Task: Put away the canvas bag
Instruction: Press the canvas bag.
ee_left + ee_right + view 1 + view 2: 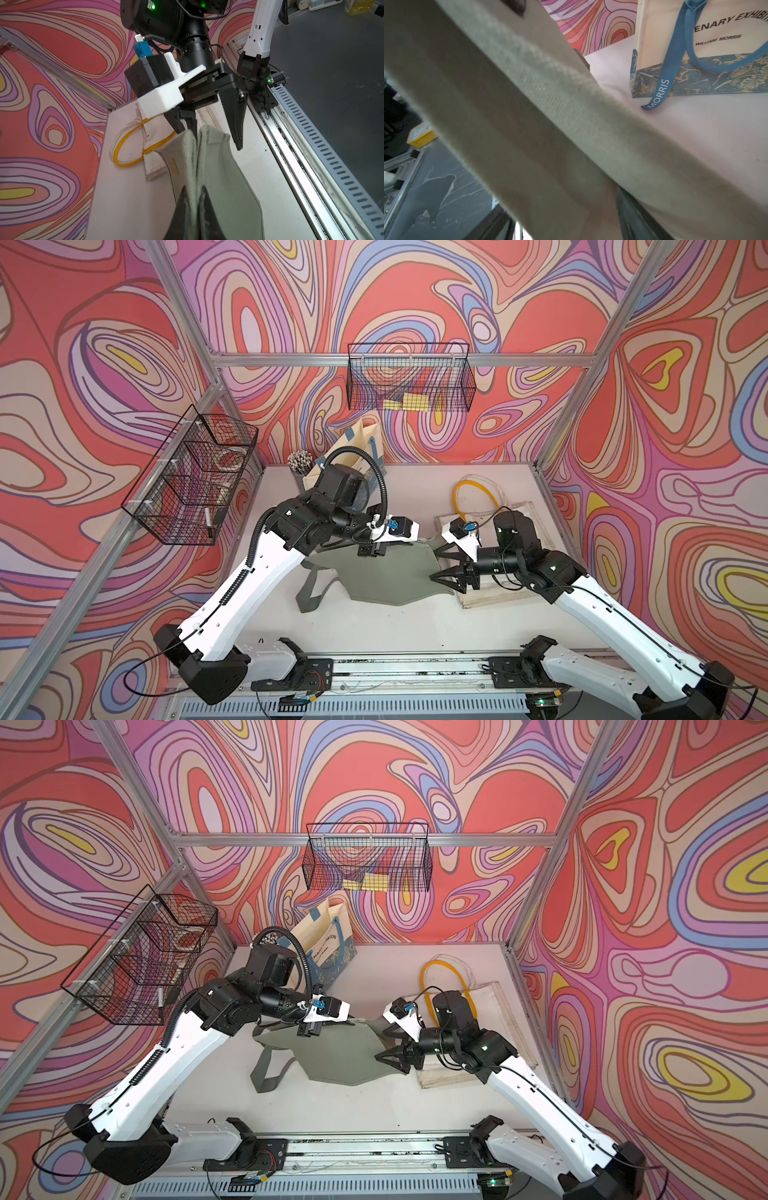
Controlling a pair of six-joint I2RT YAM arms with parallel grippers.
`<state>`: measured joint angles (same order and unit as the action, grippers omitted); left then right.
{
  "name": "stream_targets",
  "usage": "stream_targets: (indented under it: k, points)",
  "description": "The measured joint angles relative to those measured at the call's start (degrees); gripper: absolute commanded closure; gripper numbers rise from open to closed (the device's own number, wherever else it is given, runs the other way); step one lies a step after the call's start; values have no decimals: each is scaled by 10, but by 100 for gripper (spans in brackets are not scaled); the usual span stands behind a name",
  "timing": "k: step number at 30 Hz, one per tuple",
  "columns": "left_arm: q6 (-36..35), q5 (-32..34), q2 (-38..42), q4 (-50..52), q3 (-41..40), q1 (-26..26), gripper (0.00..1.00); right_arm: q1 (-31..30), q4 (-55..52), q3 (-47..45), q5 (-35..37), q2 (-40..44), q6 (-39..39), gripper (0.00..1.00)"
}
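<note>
- The cream tote (675, 31) standing at the back of the table (374, 626) carries black lettering, "ENARY EXHIBIT", cut off at both ends, and "WILLIAM MORRIS". Its blue strap (660, 91) reads "MORRIS".
- The sage-green canvas bag (374, 572) lies rumpled mid-table between the two arms, handles trailing toward the front left.
- The left pincer (194, 187) is clamped on a raised fold of the canvas bag.
- The right pincer (435, 563) has its jaws spread wide and grips nothing. The bag's lifted end sits between them and fills most of the right wrist view.
- A flat pale bag (478, 597) with yellow handles (478, 489) lies partly under the right arm.
- A cup (298, 460) of pale sticks stands beside the tote, behind the left arm.
- The back-wall wire basket (409, 377) holds yellow blocks (413, 401). What is in the left-wall basket (191, 477) is unclear through the mesh.
</note>
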<state>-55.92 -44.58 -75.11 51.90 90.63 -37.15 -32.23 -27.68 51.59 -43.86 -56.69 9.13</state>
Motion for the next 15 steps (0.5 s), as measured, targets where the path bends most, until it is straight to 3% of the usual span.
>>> stream_targets:
  k: [4, 12, 15]
  points:
    - [2, 11, 0, -11, -7, -12, 100, 0, 55, -16, -20, -22, -38, 34]
    - [29, 30, 10, -54, -50, -18, 100, -13, 182, -82, 12, -15, -66, 92]
    - [44, 31, 14, -75, -61, -20, 100, -16, 206, -97, 29, 2, -57, 100]
